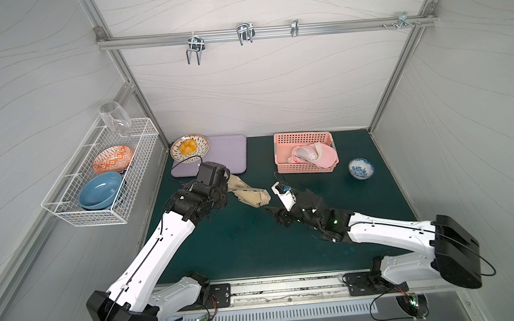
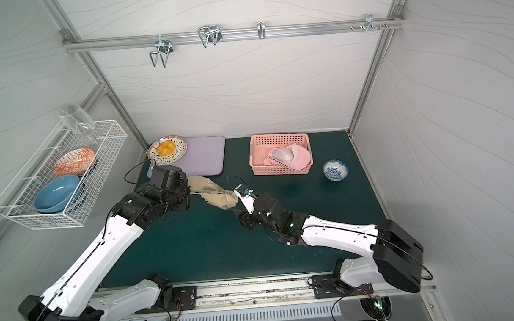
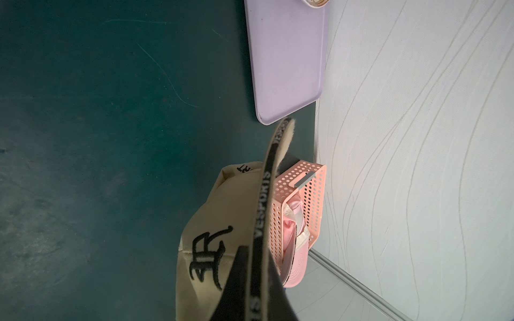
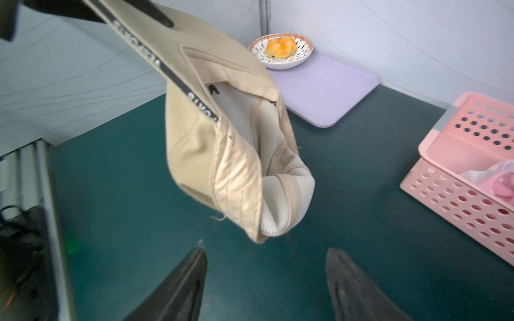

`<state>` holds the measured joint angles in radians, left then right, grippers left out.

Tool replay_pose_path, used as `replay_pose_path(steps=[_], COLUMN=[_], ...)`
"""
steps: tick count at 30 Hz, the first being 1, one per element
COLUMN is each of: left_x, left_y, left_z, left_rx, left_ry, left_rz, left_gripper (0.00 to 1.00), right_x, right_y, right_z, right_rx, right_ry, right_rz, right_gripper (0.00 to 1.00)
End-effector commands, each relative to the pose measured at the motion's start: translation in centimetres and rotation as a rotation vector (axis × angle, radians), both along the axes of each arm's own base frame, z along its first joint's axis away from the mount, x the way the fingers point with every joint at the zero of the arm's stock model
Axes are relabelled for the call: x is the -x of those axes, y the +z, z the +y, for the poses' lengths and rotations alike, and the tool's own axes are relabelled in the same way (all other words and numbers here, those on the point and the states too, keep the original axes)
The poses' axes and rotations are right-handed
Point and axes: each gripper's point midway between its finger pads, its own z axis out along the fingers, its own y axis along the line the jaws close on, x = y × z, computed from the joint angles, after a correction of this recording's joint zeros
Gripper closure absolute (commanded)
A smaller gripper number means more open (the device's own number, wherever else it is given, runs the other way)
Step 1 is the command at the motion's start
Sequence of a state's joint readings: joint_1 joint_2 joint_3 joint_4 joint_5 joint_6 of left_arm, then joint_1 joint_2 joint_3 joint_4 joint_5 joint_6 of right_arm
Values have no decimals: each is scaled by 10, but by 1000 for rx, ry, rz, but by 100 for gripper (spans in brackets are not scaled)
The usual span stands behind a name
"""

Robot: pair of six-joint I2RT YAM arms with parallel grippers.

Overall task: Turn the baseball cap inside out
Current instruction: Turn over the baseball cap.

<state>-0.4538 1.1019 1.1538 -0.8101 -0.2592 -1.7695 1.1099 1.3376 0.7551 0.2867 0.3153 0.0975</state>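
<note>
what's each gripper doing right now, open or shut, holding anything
Left gripper: shut on the beige cap, pinching its black-banded edge.
Right gripper: open, holding nothing; the cap hangs just beyond its tips.

On my left wrist camera I see the left gripper [image 3: 256, 280] clamped on the black lettered band of the beige cap [image 3: 211, 222], which is held over the green mat [image 3: 97, 139]. Behind the cap stands a pink basket [image 3: 311, 189] with a pink cap [image 3: 294, 266] inside. Near the basket lies a lilac tray [image 3: 286, 64].

Front mat [image 1: 240, 249] bare; cap [image 1: 248, 193] hangs mid-table, tray [image 1: 229, 154] and pink basket [image 1: 305, 167] behind.
</note>
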Motion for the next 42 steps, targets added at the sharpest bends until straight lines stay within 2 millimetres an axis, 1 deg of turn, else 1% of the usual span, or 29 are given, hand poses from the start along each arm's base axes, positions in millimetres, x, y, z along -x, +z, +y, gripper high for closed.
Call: replay_pose_path(steps=[1,4,6,9,11,16,19,20,23,25,26,28,30,31,32,33,35,38,40,41,42], left_x=[-2,-2,-1,-1,0,1,2,3,4,5,4,5,2,0,-2,-6,-12,-20,-24,-27,-29], left_y=[18,17,14,11,10,9,9,9,10,9,10,9,12,14,16,18,25,30,28,28,28], left_z=[2,4,5,4,3,2,5,5,8,9,9,11,11,11,10,10,7,-1,-5,-8,-10], left_rx=[49,43,42,52,58,66,59,58,48,38,27,2,-31,-52,-71,-101,-150,-199,-203,-207,-210], left_ry=[58,68,74,77,73,76,83,85,91,88,80,70,50,32,16,-9,-63,-146,-164,-181,-192], left_rz=[-49,-50,-46,-45,-42,-40,-39,-37,-40,-36,-40,-33,-40,-41,-37,-33,-20,-1,18,14,10], left_gripper=[100,100,100,100,100,100,100,100,100,100,100,100,100,100,100,100,100,100,100,100,100], right_x=[-23,-26,-29,-40,-50,-62,-67,-69,-72,-70,-64,-52,-34,-17,-8,7,28,51,57,60,65], right_y=[28,29,27,26,23,16,9,7,-5,-10,-10,-11,-10,-10,-11,-9,-4,2,7,9,10], right_z=[4,12,14,10,3,8,7,6,3,4,9,14,18,22,19,18,11,4,0,-1,-2], right_rx=[-54,-58,-58,-51,-34,-23,6,13,35,27,15,8,-3,-12,-14,-25,-16,9,3,1,-3], right_ry=[-144,-154,-175,-253,-337,-373,-399,-410,-402,-348,-269,-127,46,174,251,342,478,595,612,626,644], right_rz=[-110,-110,-109,-111,-112,-101,-96,-94,-75,-63,-55,-37,11,49,85,127,182,217,219,217,222], right_gripper=[27,26,26,26,26,27,31,34,45,52,58,63,68,70,71,74,80,87,98,100,100])
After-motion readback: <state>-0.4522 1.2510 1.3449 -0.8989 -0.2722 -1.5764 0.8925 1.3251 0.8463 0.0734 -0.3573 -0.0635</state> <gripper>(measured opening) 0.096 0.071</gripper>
